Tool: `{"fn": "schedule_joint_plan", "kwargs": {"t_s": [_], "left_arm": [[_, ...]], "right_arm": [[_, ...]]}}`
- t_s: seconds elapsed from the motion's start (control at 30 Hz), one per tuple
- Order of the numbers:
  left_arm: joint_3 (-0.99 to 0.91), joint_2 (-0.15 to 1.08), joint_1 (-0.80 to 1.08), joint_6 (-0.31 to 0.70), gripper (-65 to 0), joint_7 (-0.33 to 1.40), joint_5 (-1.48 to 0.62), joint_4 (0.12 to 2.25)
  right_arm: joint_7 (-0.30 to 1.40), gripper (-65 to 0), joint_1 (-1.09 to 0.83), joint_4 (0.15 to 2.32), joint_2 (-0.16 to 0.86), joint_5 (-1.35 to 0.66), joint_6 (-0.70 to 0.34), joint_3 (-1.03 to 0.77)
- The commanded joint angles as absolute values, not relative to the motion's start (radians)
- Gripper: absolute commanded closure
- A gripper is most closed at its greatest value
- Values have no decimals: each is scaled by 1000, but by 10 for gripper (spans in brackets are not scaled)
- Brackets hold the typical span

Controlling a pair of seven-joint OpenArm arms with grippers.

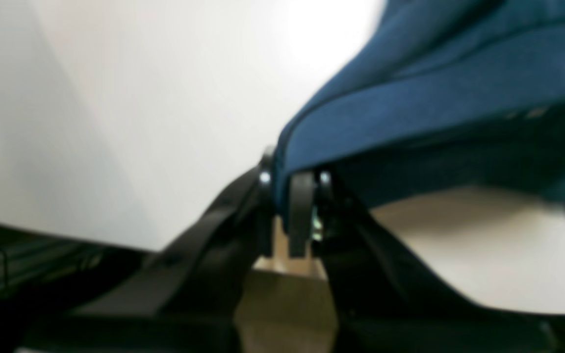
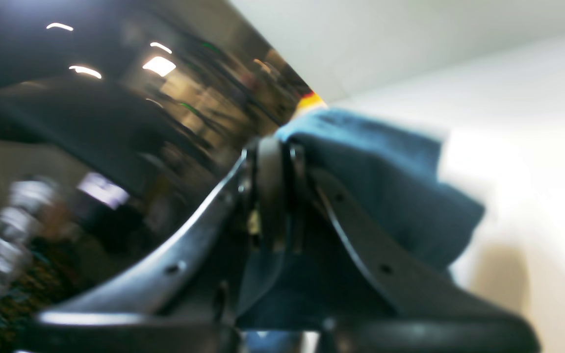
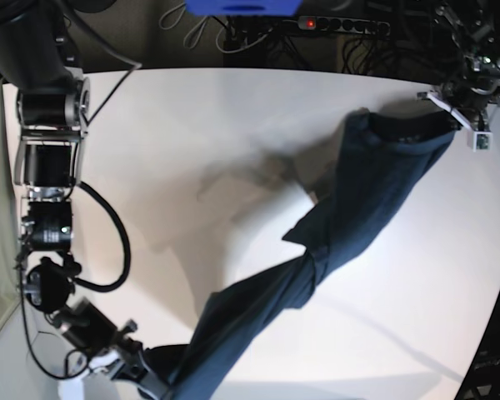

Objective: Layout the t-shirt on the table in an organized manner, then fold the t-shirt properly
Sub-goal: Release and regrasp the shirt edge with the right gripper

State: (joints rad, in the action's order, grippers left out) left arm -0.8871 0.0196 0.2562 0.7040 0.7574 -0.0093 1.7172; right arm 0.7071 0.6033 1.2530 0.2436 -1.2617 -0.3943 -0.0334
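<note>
We hold the t-shirt (image 3: 333, 242) stretched diagonally above the table (image 3: 192, 133), near left to far right, twisted mid-length. Our right gripper (image 2: 272, 162) pinches cloth at the near-left end; our left gripper (image 1: 295, 189) is pressed tight on a hem at the far right. We judge the opposing pull is meant to draw the bunched fabric open for laying flat.
</note>
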Motion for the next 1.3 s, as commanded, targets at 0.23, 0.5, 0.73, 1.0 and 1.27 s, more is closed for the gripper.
{"fn": "schedule_joint_plan", "kwargs": {"t_s": [0.23,0.5,0.73,1.0,1.27], "left_arm": [[-894,38,225,698,-2,754,-1,1748],[-885,38,202,698,-2,754,-1,1739],[-865,38,176,698,-2,754,4,1735],[-865,38,165,698,-2,754,2,1695],[-866,38,173,698,-2,754,5,1696]], "right_arm": [[674,0,348,1193,372,-1277,-420,-127],[674,-6,154,1191,476,-1277,-420,-128],[682,-265,67,1193,527,-1277,-420,-128],[671,-392,18,1193,558,-1199,-420,-183],[674,-392,243,1193,536,-1121,-414,-142]]}}
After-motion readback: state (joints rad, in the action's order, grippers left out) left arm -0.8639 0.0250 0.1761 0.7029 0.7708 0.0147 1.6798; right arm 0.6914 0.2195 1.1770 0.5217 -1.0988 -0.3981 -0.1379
